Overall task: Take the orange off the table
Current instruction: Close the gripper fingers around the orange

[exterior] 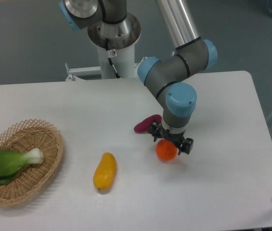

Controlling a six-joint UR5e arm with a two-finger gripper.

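Note:
The orange is a small round bright-orange fruit lying on the white table, right of centre. My gripper hangs directly over it, its dark fingers spread to either side of the fruit's top. The jaws stand open, and the wrist hides the upper part of the orange. Nothing is held.
A purple sweet potato lies just up and left of the gripper. A yellow mango-like fruit rests to the left. A wicker basket with a green bok choy sits at the left edge. The arm's base stands at the back.

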